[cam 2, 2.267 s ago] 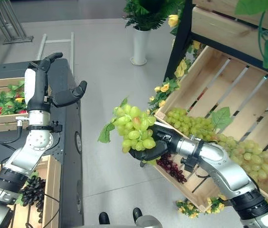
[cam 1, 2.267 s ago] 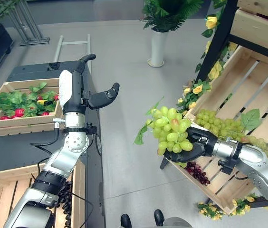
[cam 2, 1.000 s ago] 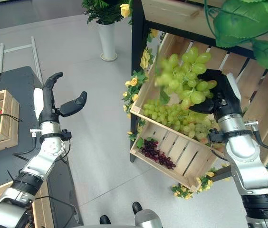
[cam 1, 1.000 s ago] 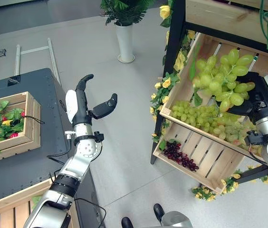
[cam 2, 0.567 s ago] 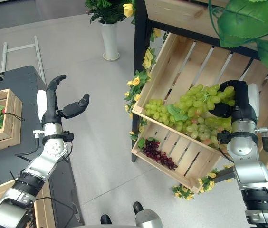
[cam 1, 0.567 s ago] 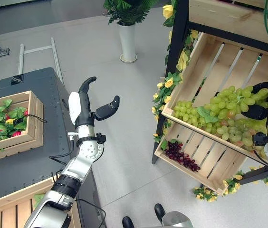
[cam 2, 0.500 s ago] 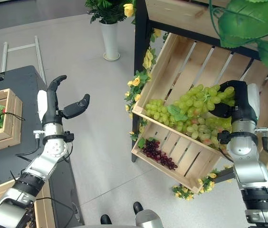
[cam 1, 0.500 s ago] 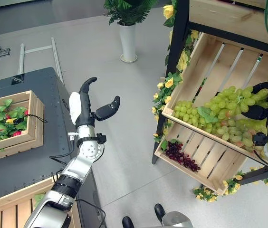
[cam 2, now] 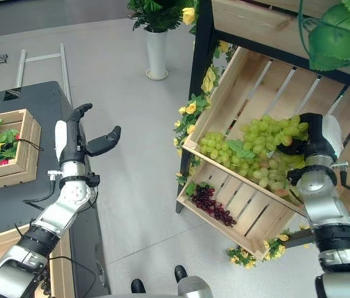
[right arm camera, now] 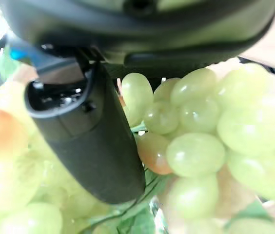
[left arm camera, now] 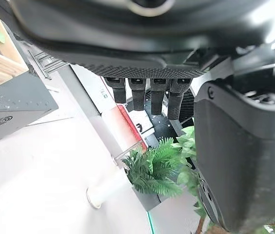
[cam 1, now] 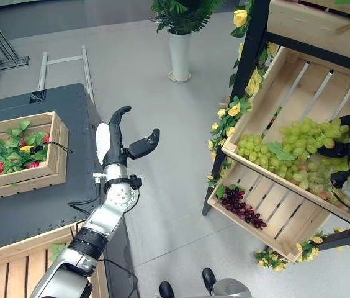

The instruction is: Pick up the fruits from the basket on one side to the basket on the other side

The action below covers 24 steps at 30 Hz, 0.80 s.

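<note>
One crate of green grapes, dark grapes below

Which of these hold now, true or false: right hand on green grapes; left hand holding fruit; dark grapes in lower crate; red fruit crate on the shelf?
1. The right hand is at the green grapes in the upper slanted crate. True.
2. The left hand holds fruit. False: it is open and holds nothing.
3. Dark grapes lie in the lower crate. True.
4. The crate of red fruit and leaves sits on the shelf. False: it sits on the dark table.
</note>
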Tool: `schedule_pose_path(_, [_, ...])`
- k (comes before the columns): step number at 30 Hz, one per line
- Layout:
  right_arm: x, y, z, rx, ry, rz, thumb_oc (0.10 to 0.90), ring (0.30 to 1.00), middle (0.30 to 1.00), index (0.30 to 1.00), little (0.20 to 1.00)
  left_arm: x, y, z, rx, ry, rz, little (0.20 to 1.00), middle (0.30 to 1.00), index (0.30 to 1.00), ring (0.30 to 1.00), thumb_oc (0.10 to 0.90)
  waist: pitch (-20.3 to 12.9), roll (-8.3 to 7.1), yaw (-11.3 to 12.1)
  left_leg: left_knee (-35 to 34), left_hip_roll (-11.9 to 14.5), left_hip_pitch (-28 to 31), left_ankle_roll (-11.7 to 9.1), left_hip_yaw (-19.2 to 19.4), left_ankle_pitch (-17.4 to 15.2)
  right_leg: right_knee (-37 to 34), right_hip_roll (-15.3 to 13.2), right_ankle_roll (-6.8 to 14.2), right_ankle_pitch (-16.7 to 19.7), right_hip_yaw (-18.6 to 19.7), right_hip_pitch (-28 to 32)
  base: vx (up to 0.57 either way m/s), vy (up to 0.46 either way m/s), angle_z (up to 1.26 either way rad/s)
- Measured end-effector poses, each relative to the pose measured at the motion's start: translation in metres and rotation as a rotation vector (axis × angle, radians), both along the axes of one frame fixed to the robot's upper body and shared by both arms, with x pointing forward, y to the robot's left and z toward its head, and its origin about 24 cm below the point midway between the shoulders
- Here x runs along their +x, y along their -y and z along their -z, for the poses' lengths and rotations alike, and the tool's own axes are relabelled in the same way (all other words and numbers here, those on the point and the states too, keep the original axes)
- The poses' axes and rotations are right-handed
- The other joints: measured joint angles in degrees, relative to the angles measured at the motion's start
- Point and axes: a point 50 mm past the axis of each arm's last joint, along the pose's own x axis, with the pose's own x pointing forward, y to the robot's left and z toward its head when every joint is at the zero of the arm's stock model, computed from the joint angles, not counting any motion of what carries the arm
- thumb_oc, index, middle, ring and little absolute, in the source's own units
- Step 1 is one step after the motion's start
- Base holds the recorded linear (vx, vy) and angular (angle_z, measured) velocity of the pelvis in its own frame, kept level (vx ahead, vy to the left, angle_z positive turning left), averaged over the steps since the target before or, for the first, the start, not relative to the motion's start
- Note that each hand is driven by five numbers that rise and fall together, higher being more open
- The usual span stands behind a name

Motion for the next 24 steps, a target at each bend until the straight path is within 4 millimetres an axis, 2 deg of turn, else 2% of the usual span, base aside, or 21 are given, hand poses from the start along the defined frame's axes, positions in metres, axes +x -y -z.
schedule_pose_path(7, [0.000, 0.001, -0.017, -0.075, -0.125, -0.107, 0.800, 0.900, 0.900, 0.900, 0.900, 0.001, -0.002, 0.000, 0.005, -0.014, 0.007, 0.900, 0.900, 0.900, 0.900, 0.800, 0.04, -0.50, -0.65, 0.00, 0.06, -0.12, 0.00, 0.10, -0.01, 0.01, 0.11, 0.00, 0.00, 0.10, -0.17, 0.00, 0.000, 0.00])
schedule_pose_path(11, [-0.005, -0.004, -0.037, -0.341, -0.272, -0.210, 0.800, 0.900, 0.900, 0.900, 0.900, 0.001, -0.004, -0.002, 0.015, -0.015, 0.010, 0.900, 0.900, 0.900, 0.900, 0.800, 0.27, -1.09, -1.72, 0.00, 0.07, -0.52, 0.02, 0.28, -0.04, 0.02, 0.12, 0.02, 0.01, 0.23, -0.60, 0.00, 0.000, 0.00])
schedule_pose_path(14, [-0.006, -0.007, -0.045, -0.406, -0.312, -0.245, 0.800, 0.900, 0.900, 0.900, 0.900, 0.001, -0.004, -0.002, 0.017, -0.014, 0.010, 0.900, 0.900, 0.900, 0.900, 0.800, 0.28, -1.33, -2.03, 0.01, 0.08, -0.75, 0.07, 0.56, -0.09, 0.03, 0.17, 0.02, 0.01, 0.40, -0.93, 0.00, -0.009, -0.04])
schedule_pose_path(19, [-0.010, -0.011, -0.057, -0.464, -0.389, -0.306, 0.800, 0.900, 0.900, 0.900, 0.900, 0.001, -0.008, -0.004, 0.033, -0.013, 0.005, 0.900, 0.900, 0.900, 0.900, 0.800, 0.27, -1.52, -2.65, 0.36, 0.11, -1.25, 0.06, 0.62, -0.09, 0.05, 0.24, 0.01, 0.03, 0.43, -1.49, 0.00, 0.000, 0.00])
schedule_pose_path(24, [-0.016, -0.019, -0.058, -0.506, -0.427, -0.376, 0.800, 0.900, 0.900, 0.900, 0.900, 0.001, -0.012, -0.006, 0.028, -0.004, -0.009, 0.900, 0.900, 0.900, 0.900, 0.800, 0.28, -1.62, -3.30, 0.35, 0.14, -1.22, 0.07, 0.92, -0.15, 0.05, 0.28, 0.01, 0.03, 0.57, -1.54, 0.00, -0.002, -0.02])
